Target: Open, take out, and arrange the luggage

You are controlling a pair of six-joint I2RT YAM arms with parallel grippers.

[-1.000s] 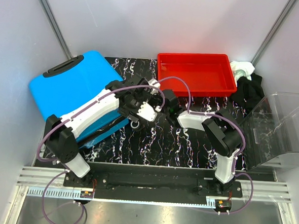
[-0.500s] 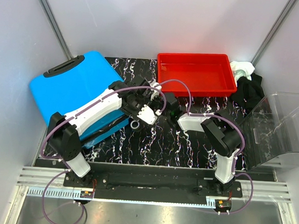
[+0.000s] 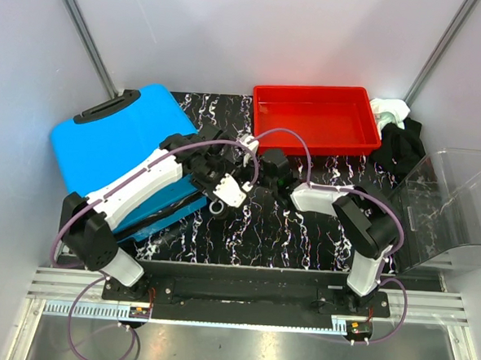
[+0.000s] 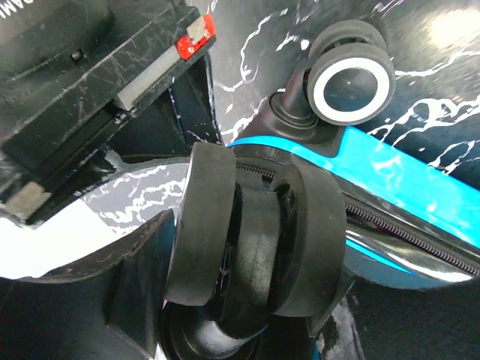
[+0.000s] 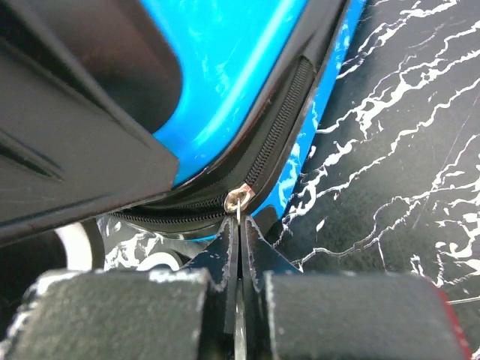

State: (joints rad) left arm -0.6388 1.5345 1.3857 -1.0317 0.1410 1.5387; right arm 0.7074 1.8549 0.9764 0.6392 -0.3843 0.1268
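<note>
Luggage (image 3: 116,144): large bright blue hard-shell suitcase, glossy moulded plastic with rounded corners. It lies flat, broad shell up, on the left part of the worktop (image 3: 270,231), which has a black, white-veined marble-pattern surface. The case is skewed, with its black top handle (image 3: 106,106) toward the far left. A black zip track (image 5: 289,112) with fine coil teeth runs along the seam between the shells, and the visible stretch is meshed shut.

Left gripper (image 3: 220,199): at the case's near-right corner, closed around the double caster wheel (image 4: 247,247), a pair of matte black rubber discs. One finger presses on the wheel's side. Just beyond is a second caster (image 4: 352,75) with a grey hub and white ring.

Right gripper (image 5: 238,240): fingers pressed together, pinching the thin tab of the small silver metal zip pull (image 5: 237,199) at the same corner.

Elsewhere:
- Red rectangular plastic tray (image 3: 315,92), far centre.
- Crumpled black and white cloth (image 3: 398,141), just right of the tray.
- Clear plastic bin (image 3: 460,201), right edge.
</note>
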